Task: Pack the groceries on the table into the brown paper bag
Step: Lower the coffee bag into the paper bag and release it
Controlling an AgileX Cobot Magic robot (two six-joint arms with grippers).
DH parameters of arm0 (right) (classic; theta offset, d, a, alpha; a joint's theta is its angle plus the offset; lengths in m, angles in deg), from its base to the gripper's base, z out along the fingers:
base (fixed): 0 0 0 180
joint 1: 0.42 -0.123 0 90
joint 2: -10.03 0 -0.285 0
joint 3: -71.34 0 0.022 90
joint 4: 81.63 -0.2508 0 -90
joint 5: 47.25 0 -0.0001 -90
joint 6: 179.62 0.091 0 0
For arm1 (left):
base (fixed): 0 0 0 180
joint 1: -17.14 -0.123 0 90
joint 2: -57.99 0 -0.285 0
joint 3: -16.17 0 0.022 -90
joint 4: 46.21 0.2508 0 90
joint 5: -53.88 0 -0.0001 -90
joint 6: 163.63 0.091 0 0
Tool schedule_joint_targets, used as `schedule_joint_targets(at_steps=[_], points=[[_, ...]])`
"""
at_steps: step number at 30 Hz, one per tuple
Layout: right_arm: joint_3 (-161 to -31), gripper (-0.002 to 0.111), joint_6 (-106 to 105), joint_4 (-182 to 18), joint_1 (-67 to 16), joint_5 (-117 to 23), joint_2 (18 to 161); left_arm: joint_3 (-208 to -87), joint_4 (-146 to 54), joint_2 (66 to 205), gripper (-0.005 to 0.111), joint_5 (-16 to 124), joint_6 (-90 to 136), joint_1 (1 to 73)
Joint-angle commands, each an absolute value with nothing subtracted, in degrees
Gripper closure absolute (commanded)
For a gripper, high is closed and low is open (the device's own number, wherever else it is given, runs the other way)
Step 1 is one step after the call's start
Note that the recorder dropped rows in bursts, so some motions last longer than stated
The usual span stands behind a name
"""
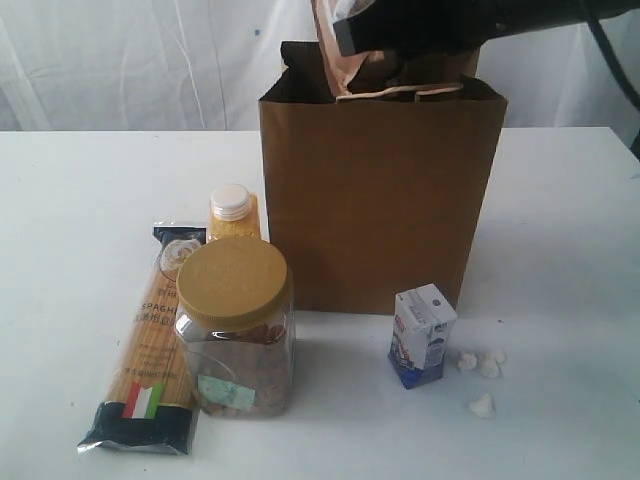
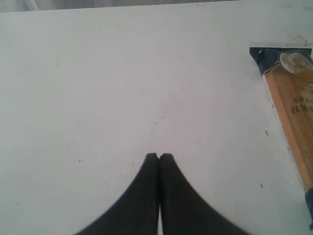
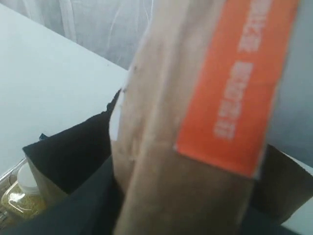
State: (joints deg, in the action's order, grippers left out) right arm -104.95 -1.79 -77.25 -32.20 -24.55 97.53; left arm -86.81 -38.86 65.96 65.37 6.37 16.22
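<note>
Pinching brown pouch [image 3: 161, 147]: right gripper [image 1: 346, 40], above brown paper bag [image 1: 380, 200] mouth | left gripper [image 2: 159, 156]: pressed together

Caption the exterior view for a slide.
Right end effector holds brown pouch at mouth of paper bag; spaghetti, jar, grain bottle, carton wait on table.

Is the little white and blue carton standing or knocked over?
Upright: the small white-blue carton stands on its base on the table, sloped top upward, in front of the brown paper bag.

Just a few little white lumps [image 1: 489, 368] lying close together, plus a wrinkly white curtain [image 1: 120, 60] behind everything.
</note>
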Motion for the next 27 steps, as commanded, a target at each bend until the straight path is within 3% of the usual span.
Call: schedule_joint_targets(at_steps=[1, 6, 12, 27], points=[[-105.7, 0.077, -2.0, -77.1, -31.8, -26.1, 97.3, -86.6, -38.8, 65.8, 0.107, 65.5, 6.1, 16.0], [-105.7, 0.062, -2.0, -77.1, -31.8, -24.8, 97.3, -86.6, -38.8, 65.8, 0.107, 65.5, 6.1, 16.0], [-105.7, 0.062, -2.0, -77.1, -31.8, -18.5, 97.3, -86.6, -38.8, 65.8, 0.107, 65.5, 6.1, 16.0], [-105.7, 0.062, -1.8, -76.9, -31.8, -20.7, 92.0, -86.6, -38.8, 65.8, 0.107, 65.5, 6.1, 16.0]])
